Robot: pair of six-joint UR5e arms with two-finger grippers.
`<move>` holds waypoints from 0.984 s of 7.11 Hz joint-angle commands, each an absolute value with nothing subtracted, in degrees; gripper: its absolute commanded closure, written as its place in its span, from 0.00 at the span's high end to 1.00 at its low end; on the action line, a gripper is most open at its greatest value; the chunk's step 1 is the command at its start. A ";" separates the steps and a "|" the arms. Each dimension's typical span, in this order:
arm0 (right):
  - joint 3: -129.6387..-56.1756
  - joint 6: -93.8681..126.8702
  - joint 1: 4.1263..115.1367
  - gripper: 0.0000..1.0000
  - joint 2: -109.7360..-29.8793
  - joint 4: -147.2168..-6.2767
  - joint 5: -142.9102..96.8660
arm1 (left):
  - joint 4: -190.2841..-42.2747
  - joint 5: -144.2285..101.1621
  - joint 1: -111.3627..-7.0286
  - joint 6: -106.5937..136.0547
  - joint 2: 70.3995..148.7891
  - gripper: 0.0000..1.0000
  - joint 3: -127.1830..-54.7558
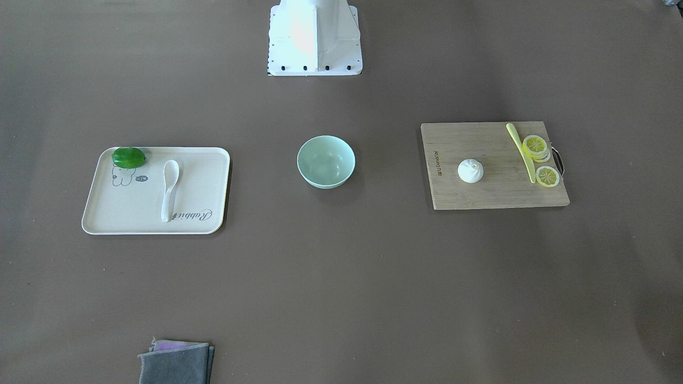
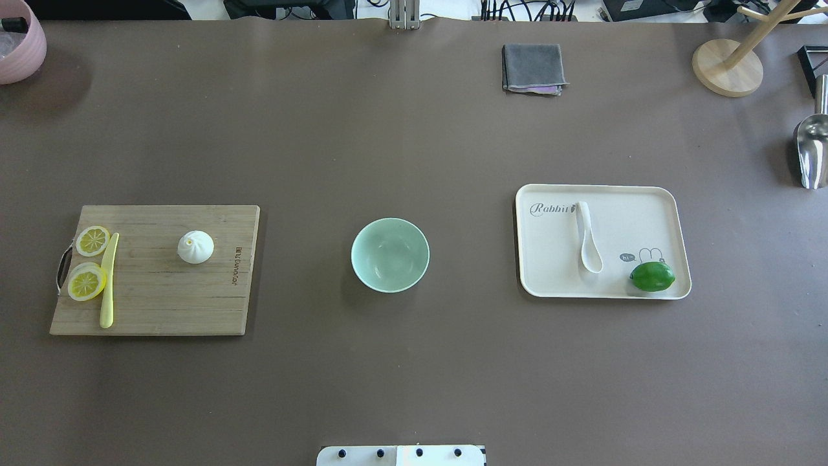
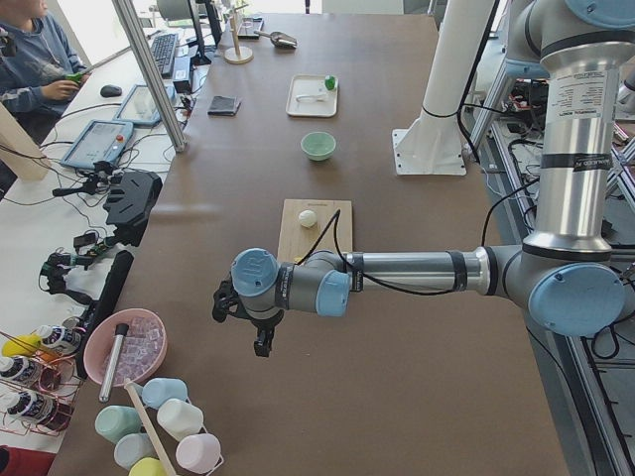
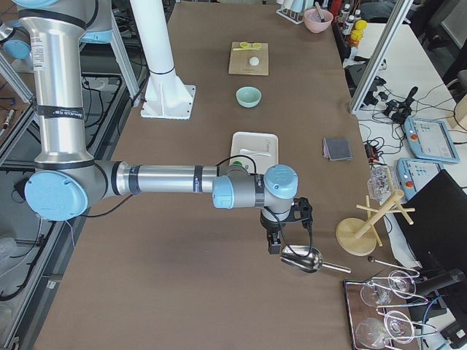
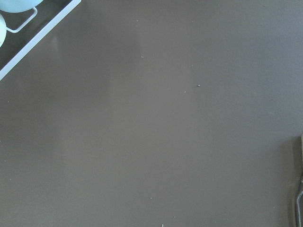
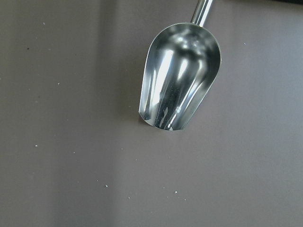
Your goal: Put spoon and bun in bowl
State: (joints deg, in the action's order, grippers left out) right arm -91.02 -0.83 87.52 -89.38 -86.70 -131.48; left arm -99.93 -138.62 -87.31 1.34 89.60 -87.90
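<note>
The white spoon [image 2: 587, 236] lies on a cream tray [image 2: 647, 207] on the robot's right side, but at the left in the front view [image 1: 170, 189]. The white bun [image 2: 195, 246] sits on a wooden cutting board [image 2: 155, 304] on the robot's left side, but at the right in the front view [image 1: 470, 170]. The mint-green bowl [image 2: 390, 254] stands empty between them. My left gripper [image 3: 260, 342] shows only in the left side view, beyond the board toward the table's end. My right gripper [image 4: 276, 244] shows only in the right side view, above a metal scoop. I cannot tell whether either is open or shut.
A green lime [image 2: 652, 276] lies on the tray's corner. A yellow-green knife [image 2: 108, 279] and lemon slices [image 2: 87, 282] lie on the board. A folded grey cloth [image 2: 532, 68], a metal scoop [image 6: 179, 90], a wooden stand [image 2: 728, 66] and a pink bowl [image 2: 19, 42] sit at the table's edges.
</note>
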 commanded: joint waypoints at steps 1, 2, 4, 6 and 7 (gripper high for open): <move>-90.97 -0.88 87.45 1.00 -89.56 -86.66 -131.48 | -100.02 -138.69 -86.84 1.41 89.12 0.98 -89.46; -91.05 -0.79 87.45 1.00 -89.73 -86.66 -131.92 | -99.93 -138.69 -86.84 1.41 88.95 0.98 -89.73; -91.58 -0.27 87.45 1.00 -89.83 -86.57 -131.93 | -100.28 -138.60 -86.84 1.41 88.94 0.98 -89.91; -91.50 -0.26 87.19 1.00 -89.47 -86.57 -131.66 | -100.37 -138.60 -86.75 2.19 88.94 0.98 -89.82; -90.89 -0.52 86.49 1.00 -89.65 -84.48 -131.66 | -100.37 -138.86 -86.75 2.20 88.86 0.98 -89.82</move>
